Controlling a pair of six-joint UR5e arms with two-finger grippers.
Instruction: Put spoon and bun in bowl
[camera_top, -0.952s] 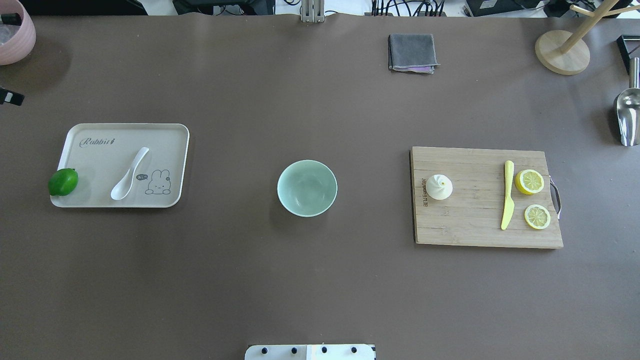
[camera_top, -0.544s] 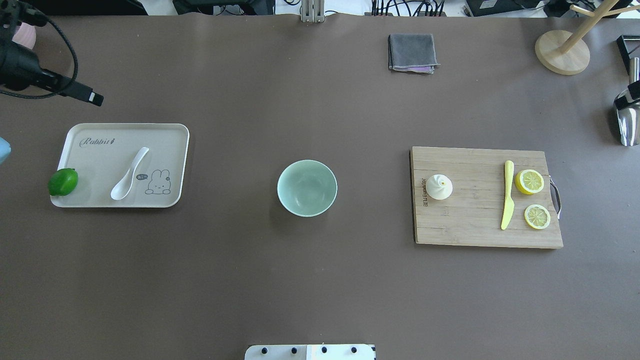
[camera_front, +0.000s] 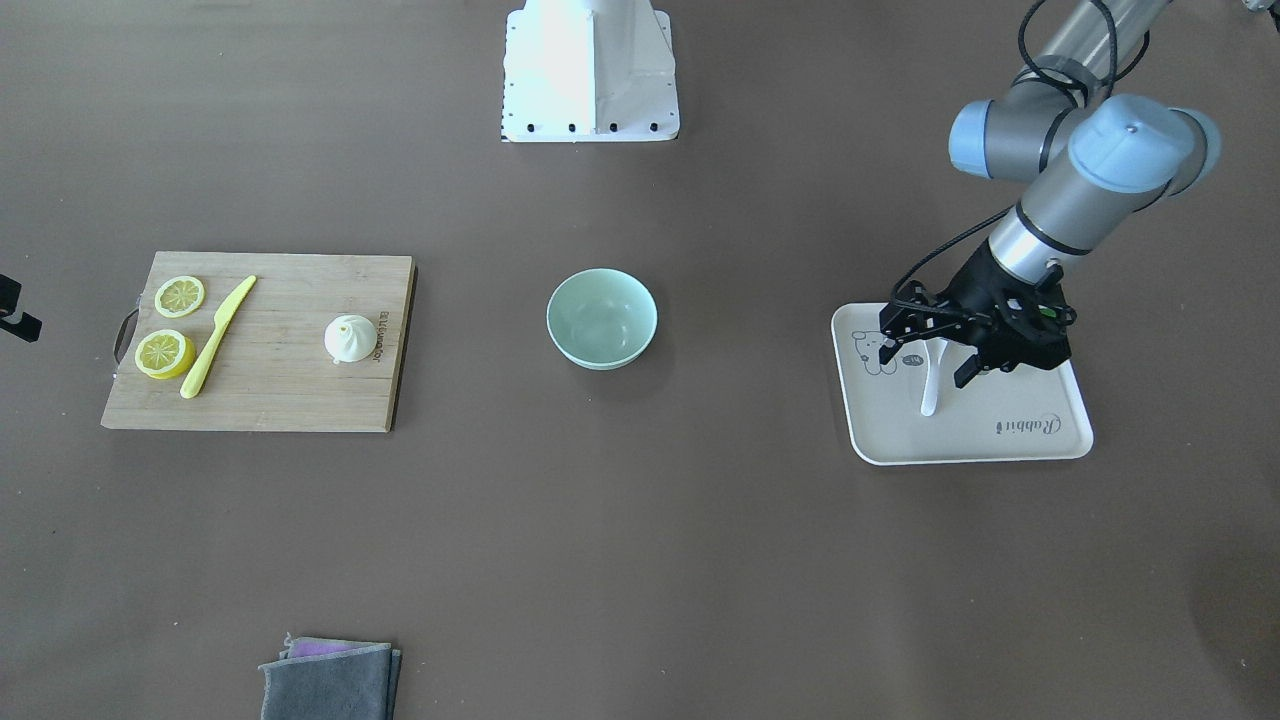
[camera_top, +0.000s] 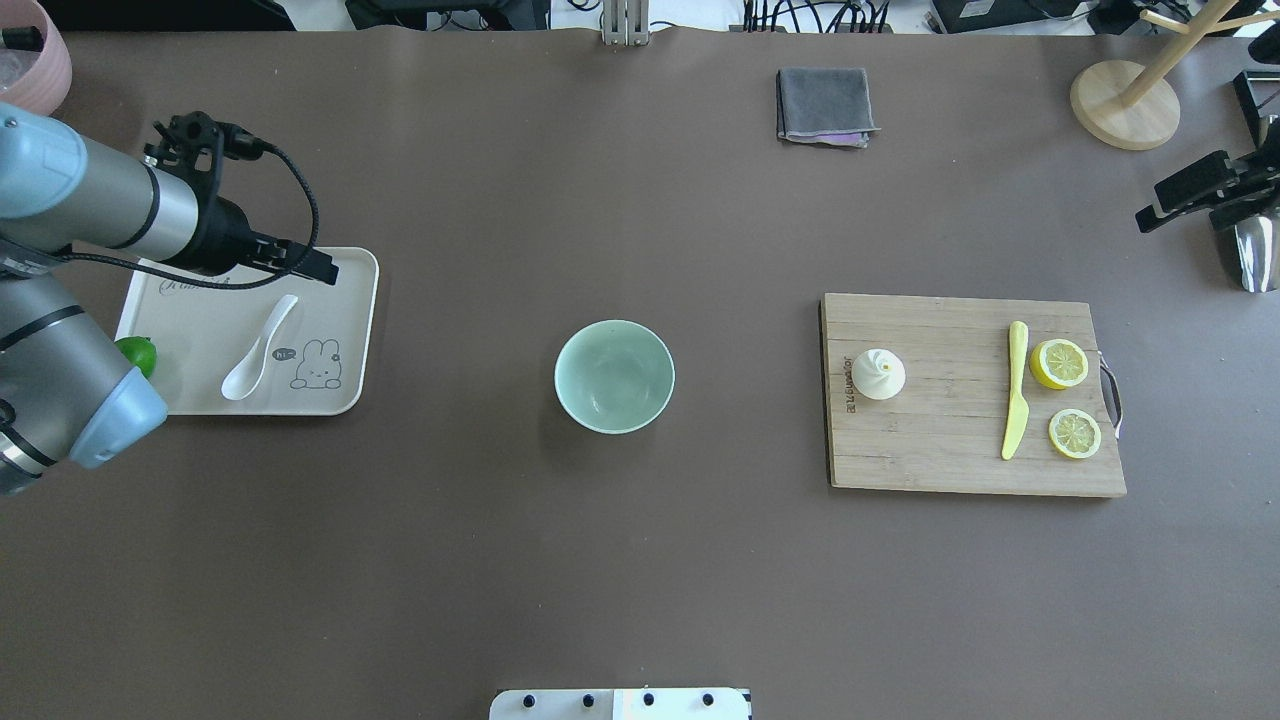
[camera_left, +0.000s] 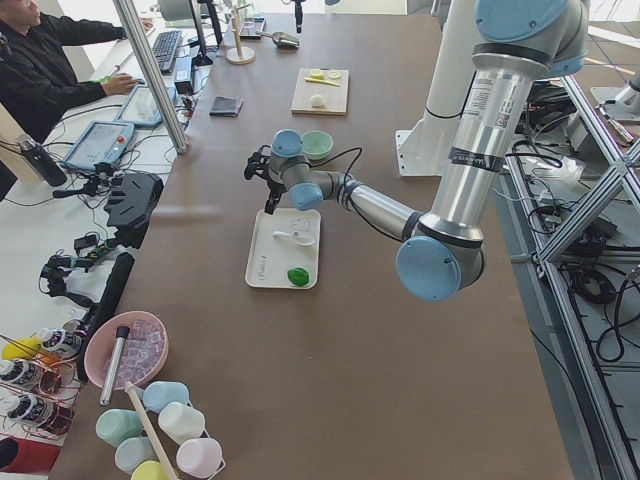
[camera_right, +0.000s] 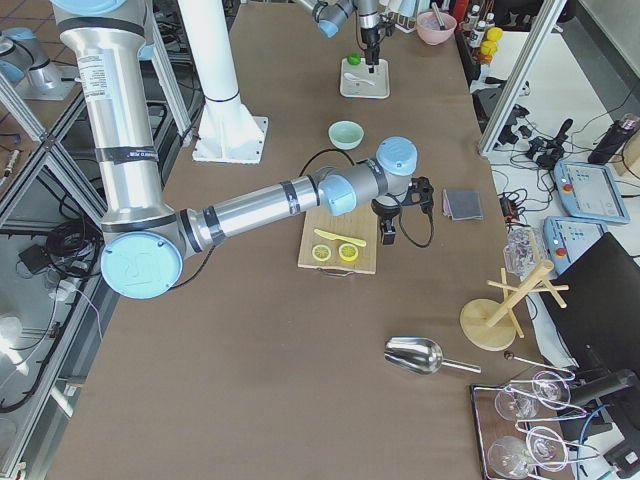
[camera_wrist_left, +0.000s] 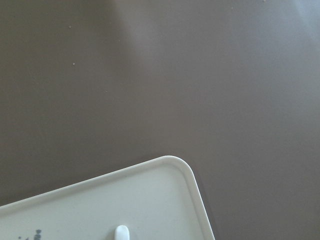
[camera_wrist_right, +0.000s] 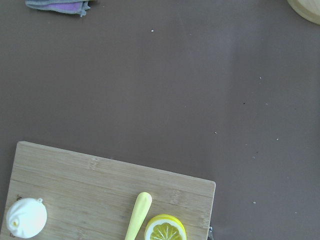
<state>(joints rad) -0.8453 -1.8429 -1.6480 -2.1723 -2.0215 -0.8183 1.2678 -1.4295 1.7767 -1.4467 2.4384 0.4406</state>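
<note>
Left hand (camera_front: 925, 362), fingers spread and empty, over tray (camera_top: 340, 300); overhead, spoon (camera_top: 262, 348) lies at 7 o'clock, handle toward 1 o'clock.

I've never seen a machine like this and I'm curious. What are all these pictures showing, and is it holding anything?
It is a robot with two metal arms, each ending in pinching jaws. The pictures come from cameras: one above the table, one facing the robot, one at each end, and one on each wrist. On the brown table sit a round pale green bowl, a beige rectangular tray with a small white spoon and a green lime, and a wooden cutting board with a small white pleated bun, a yellow plastic knife and two lemon pieces. The left arm reaches over the tray; its jaws stand open near the spoon. Nothing is held yet. The right arm hangs beside the board.
</note>
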